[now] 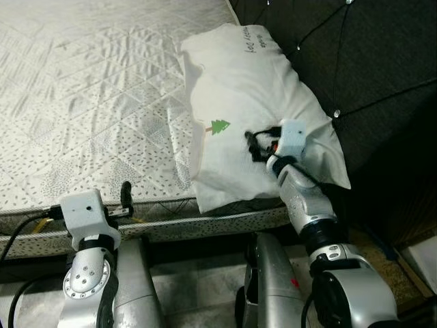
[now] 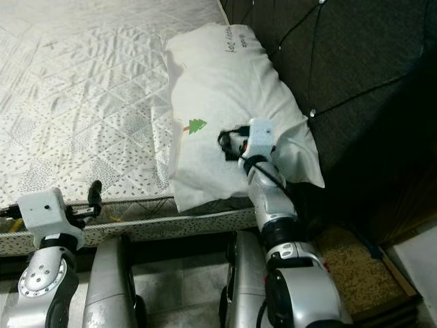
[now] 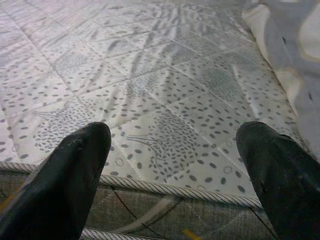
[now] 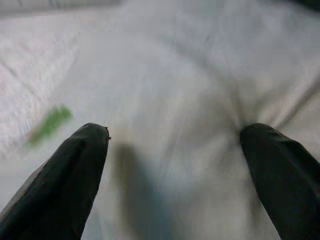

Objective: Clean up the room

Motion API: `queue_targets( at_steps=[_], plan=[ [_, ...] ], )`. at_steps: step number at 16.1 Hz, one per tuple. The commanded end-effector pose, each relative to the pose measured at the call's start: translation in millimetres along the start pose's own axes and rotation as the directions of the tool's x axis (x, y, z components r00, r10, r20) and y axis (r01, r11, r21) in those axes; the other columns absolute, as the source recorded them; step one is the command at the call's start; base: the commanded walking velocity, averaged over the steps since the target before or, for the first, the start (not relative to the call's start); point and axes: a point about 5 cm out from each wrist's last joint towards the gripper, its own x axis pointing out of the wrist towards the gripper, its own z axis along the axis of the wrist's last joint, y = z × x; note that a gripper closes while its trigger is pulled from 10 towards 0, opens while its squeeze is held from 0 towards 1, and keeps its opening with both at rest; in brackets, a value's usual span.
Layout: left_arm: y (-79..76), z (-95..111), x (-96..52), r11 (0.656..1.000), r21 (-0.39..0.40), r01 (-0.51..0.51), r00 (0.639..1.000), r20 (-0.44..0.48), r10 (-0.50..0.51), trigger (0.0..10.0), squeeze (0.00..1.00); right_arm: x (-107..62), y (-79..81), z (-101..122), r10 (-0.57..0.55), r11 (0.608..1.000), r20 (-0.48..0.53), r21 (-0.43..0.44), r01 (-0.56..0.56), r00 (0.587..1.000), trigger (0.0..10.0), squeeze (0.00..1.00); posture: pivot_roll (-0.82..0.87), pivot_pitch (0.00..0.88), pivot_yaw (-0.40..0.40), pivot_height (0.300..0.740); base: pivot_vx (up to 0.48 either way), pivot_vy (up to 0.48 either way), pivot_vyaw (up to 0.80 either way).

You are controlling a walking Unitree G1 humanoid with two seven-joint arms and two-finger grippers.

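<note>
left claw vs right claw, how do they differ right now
The right claw is stretched out over the white pillow, its fingers pressing the fabric. The left claw is held low at the mattress edge, over no object. Both are open, holding nothing.

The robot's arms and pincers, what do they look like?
Both arms are silver metal with rounded joints, each wrist capped by a white box. The right arm carries a black cable. Each pincer has two long, blunt black fingers: the left pincer and the right pincer.
</note>
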Motion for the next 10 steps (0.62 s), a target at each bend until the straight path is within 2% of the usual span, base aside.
queue_targets(
  at_steps=[1,2,3,4,6,7,10],
  plan=[
    [-2.7,5.5,-0.9,1.0,-0.009,0.003,1.0,0.026,-0.003,10.0,0.0,0.1,-1.0,20.6,0.008,1.0,0.09,0.022,-0.01,0.996,10.0,1.0,0.07,0.08,-0.068,0.523,0.0,0.0,0.0],
    [-3.0,6.0,-1.6,1.0,-0.008,0.0,0.999,0.036,0.0,10.0,0.0,-2.0,-0.5,30.2,0.017,0.999,0.126,0.033,-0.021,0.992,10.0,1.0,0.06,0.075,-0.068,0.523,0.0,0.0,0.0],
    [-3.4,6.8,-3.1,1.0,-0.022,-0.004,0.999,0.049,0.005,10.0,0.0,-12.1,1.7,39.3,0.078,0.996,0.172,0.028,-0.084,0.982,10.0,1.0,0.06,0.07,-0.069,0.523,0.0,0.0,0.0],
    [-3.6,6.5,-3.7,1.0,-0.024,-0.004,0.999,0.049,0.005,10.0,0.0,-18.2,1.0,38.8,0.095,0.995,0.177,0.007,-0.098,0.98,10.0,1.0,0.06,0.066,-0.071,0.523,0.0,0.0,0.0],
    [-5.0,5.7,-2.1,1.0,-0.027,0.002,0.999,0.047,-0.001,10.0,0.0,-37.3,0.4,23.5,0.147,0.989,0.139,-0.051,-0.141,0.979,10.0,1.0,0.04,0.061,-0.073,0.523,0.0,0.0,0.0],
    [-6.4,6.1,-0.2,1.0,-0.028,0.006,0.999,0.05,-0.005,10.0,0.0,-42.8,1.0,14.9,0.173,0.984,0.109,-0.064,-0.166,0.979,10.0,0.0,0.04,0.061,-0.072,0.523,0.0,0.0,0.0],
    [-9.8,10.2,5.3,0.999,-0.032,0.018,0.998,0.069,-0.015,10.0,0.0,-44.1,12.7,15.0,0.194,0.981,0.116,-0.037,-0.191,0.974,10.0,0.0,0.04,0.068,-0.063,0.543,0.0,0.0,0.0]
  ],
)
